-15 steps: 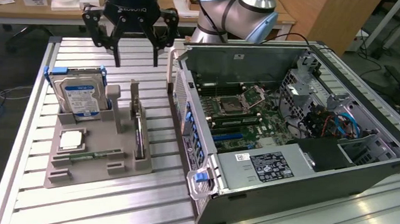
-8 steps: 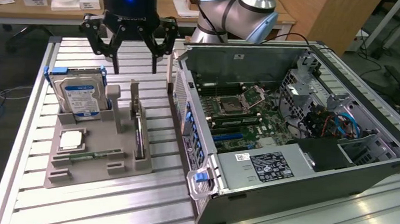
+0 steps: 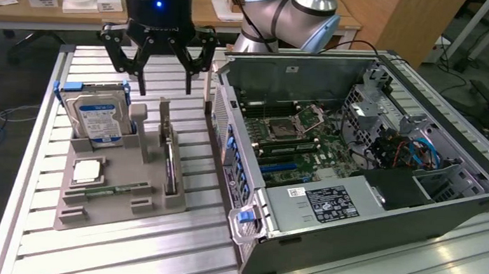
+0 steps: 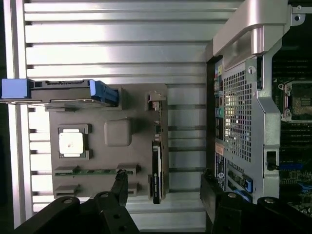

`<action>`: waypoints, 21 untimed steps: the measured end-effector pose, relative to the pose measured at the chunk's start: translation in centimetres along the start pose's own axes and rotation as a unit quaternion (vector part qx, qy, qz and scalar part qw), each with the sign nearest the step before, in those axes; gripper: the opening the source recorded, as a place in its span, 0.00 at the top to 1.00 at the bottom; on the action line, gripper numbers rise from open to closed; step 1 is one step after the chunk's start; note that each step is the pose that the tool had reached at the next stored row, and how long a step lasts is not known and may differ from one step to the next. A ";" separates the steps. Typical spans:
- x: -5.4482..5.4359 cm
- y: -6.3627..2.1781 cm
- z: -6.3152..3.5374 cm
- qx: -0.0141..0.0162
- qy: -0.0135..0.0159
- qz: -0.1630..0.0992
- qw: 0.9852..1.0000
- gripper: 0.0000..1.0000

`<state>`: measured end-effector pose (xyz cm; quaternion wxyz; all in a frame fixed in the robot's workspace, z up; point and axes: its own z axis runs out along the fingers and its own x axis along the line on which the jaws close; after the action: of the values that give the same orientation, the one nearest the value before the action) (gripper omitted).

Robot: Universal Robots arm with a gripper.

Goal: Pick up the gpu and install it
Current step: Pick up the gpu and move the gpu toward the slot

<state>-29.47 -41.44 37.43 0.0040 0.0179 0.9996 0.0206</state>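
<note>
**Pincer open over tray, gpu in its slot**

Pincer (image 3: pixel 164 84) hangs above the gpu side of the grey tray (image 3: pixel 139 191), jaws spread wide, nothing between them. No contact with any part. In the exterior view it sits high, roughly between the hard drive (image 3: pixel 100 118) and the open case (image 3: pixel 376 209).

Gpu (image 3: pixel 169 161) stands on edge in a long slot of the tray, on the side nearest the case. Silver bracket end points away from the exterior camera. Card upright, not gripped.

From the wrist view: gpu (image 4: pixel 156 161) seen edge-on as a thin dark strip, its bracket at the end farther from the pincer (image 4: pixel 165 178). One fingertip (image 4: pixel 121 179) hangs over the tray at the end of the memory stick's slot; the other is over bare bench (image 4: pixel 122 44) between tray (image 4: pixel 139 122) and case (image 4: pixel 243 97). The card lies between the two fingers in that view, nearer the first.

Other tray contents:
- Hard drive (image 4: pixel 63 90), upright in blue rails, at the corner far from the case.
- CPU (image 3: pixel 87 171) (image 4: pixel 71 143), flat in a square pocket.
- Memory stick (image 3: pixel 114 189) (image 4: pixel 92 171), on edge in a narrow slot near the CPU.

Case lies on its side on the slatted bench (image 3: pixel 135 258), just beside the tray, side panel off, motherboard exposed.
</note>
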 end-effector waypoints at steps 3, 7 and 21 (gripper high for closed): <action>0.0 -0.01 0.24 0.000 0.000 0.000 1.000 0.29; 0.0 -0.02 0.53 0.000 0.000 -0.001 1.000 0.29; 0.0 -0.27 1.67 0.000 0.000 -0.003 1.000 0.29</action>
<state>-29.47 -41.63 35.75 0.0040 0.0147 0.9997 0.0205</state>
